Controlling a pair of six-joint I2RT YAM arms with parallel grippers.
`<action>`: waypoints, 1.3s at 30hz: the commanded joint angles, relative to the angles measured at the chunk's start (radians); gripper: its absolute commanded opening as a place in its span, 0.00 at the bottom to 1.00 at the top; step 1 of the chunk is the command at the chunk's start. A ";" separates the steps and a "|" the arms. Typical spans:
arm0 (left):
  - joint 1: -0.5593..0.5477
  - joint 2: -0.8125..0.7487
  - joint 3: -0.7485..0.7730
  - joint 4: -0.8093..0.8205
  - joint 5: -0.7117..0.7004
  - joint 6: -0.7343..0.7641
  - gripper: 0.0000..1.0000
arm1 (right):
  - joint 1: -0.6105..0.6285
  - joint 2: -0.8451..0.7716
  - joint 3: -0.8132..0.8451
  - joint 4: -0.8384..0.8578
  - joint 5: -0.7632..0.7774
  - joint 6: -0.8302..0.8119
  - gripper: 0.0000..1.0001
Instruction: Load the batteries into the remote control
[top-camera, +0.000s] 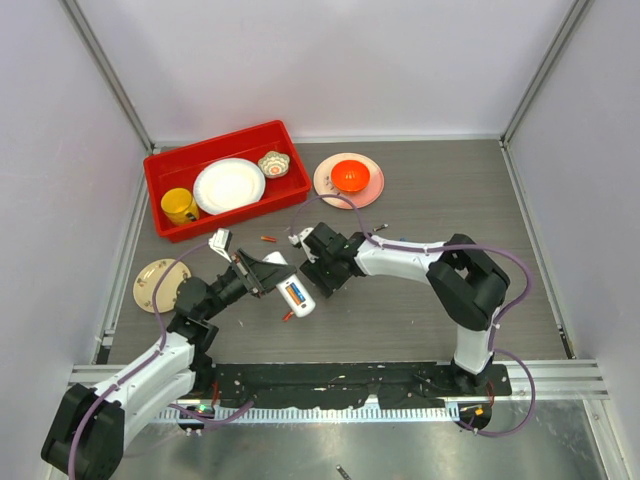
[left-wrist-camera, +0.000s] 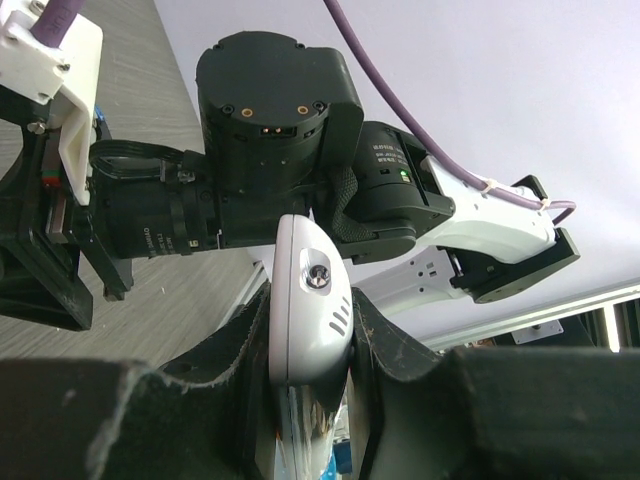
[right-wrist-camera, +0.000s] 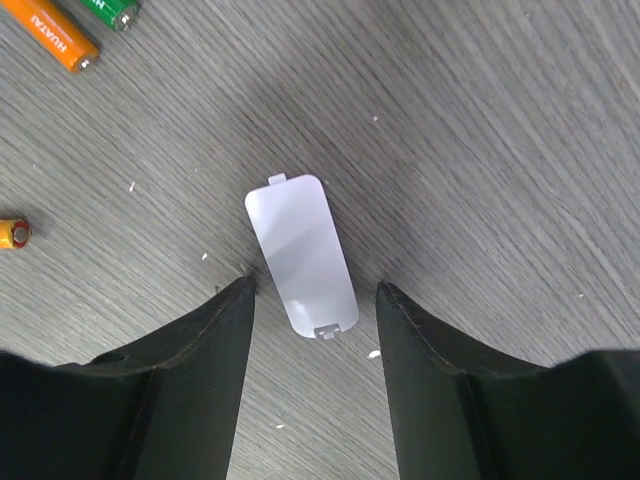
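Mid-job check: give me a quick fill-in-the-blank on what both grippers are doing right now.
The left gripper is shut on the ____.
The right gripper hangs ____ over the white cover.
Beside the green battery lies a battery coloured ____.
Missing: remote control; open; orange.

A robotics lab cell: white panels in aluminium framing close three sides of the grey tabletop; the left arm and right arm are bolted to a black plate at its near edge.
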 joint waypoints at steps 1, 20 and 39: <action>0.007 -0.014 -0.002 0.048 0.019 0.004 0.00 | 0.006 0.022 0.036 0.001 0.012 -0.020 0.54; 0.007 -0.009 -0.005 0.051 0.020 0.008 0.00 | 0.052 0.021 0.044 -0.034 -0.007 0.053 0.41; 0.005 0.096 0.027 0.080 -0.021 0.042 0.00 | 0.036 -0.390 -0.079 -0.157 0.160 0.296 0.11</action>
